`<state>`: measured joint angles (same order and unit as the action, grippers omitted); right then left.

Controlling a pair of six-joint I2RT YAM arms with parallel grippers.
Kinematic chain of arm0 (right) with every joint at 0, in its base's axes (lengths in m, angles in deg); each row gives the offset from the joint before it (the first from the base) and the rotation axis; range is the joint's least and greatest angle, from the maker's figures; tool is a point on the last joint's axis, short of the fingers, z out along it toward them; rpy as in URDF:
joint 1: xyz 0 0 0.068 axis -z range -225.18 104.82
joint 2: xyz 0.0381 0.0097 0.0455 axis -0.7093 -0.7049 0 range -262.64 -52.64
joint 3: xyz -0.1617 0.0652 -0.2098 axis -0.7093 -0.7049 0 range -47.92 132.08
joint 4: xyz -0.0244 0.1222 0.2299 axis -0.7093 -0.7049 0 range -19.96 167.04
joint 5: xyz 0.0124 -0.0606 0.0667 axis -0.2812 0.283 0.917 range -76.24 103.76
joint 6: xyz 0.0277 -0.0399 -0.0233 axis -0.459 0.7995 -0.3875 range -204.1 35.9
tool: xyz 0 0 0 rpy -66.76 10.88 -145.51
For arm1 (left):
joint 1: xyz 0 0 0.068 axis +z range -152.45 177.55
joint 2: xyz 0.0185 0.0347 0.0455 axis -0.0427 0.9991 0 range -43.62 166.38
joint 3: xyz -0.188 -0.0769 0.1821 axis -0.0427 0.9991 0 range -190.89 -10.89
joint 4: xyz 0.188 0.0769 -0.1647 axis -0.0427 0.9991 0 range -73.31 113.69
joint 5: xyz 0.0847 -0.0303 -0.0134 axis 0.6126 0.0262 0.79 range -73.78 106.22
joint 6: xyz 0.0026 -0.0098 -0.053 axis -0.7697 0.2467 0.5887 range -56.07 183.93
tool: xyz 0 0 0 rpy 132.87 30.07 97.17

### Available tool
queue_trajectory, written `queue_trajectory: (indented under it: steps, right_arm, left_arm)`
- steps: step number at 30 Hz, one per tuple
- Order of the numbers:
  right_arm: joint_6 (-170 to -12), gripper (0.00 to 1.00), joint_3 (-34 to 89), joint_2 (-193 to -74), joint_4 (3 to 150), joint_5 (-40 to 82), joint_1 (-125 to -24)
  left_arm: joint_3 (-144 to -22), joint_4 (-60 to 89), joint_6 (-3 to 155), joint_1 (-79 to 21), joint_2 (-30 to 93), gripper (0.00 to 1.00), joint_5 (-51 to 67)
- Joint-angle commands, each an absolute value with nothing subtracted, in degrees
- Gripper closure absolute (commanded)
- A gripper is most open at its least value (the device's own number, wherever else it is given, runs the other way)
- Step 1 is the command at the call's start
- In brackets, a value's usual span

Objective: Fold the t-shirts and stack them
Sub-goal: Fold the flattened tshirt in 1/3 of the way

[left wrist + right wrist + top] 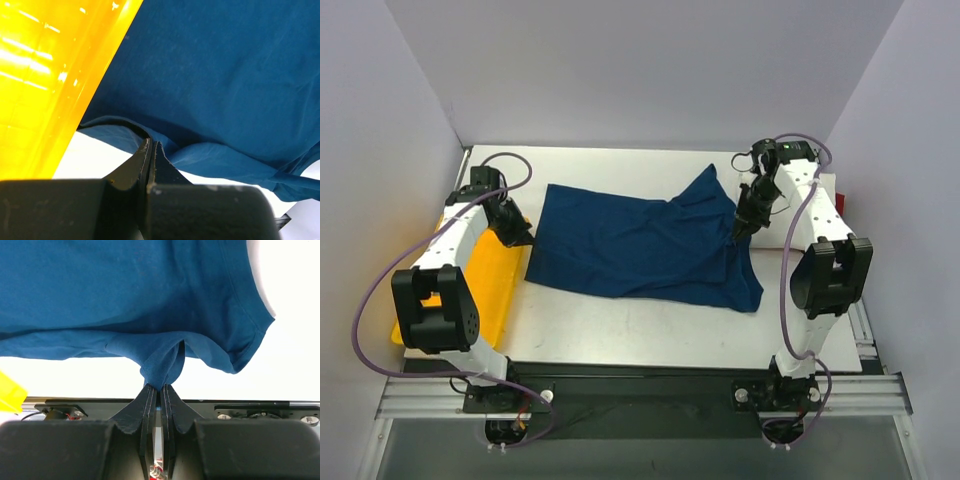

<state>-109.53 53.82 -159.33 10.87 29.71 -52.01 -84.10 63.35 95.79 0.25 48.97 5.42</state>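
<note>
Starting a fold, left gripper [523, 237] and right gripper [738, 233] each clamp an end of the navy t-shirt [640, 250]; next probably needs synchronized carry-over.

- The left claw [151, 145], its two black fingers pressed together, pinches a folded edge of the navy t-shirt [210, 75] at the bottom centre of the view
- From the pinch, the cloth rises and spreads across the upper right of the frame, with a rolled hem trailing off to the right
- A yellow tray [50, 75], glossy with streaks of reflected light, fills the left side, its slanted edge meeting the shirt
- A wedge of white bench [95, 155] shows below the lifted edge, between tray and claw
</note>
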Motion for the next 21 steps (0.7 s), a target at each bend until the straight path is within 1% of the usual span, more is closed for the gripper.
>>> queue_trajectory:
  steps: [1, 16, 21]
  right_arm:
    - [-107.7, 1.00, 57.1, -160.7, 8.0, 30.4, -50.7]
    - [-105.5, 1.00, 60.3, -165.1, 8.0, 31.3, -48.2]
    - [-104.7, 1.00, 62.6, -167.6, 8.1, 31.0, -48.1]
  left_arm:
    - [-88.1, 61.3, 97.0, 0.0, 50.0, 1.00, 5.8]
    - [-89.9, 59.2, 97.7, 0.1, 53.9, 1.00, 6.1]
    - [-93.0, 58.6, 96.7, 0.1, 56.3, 1.00, 6.1]
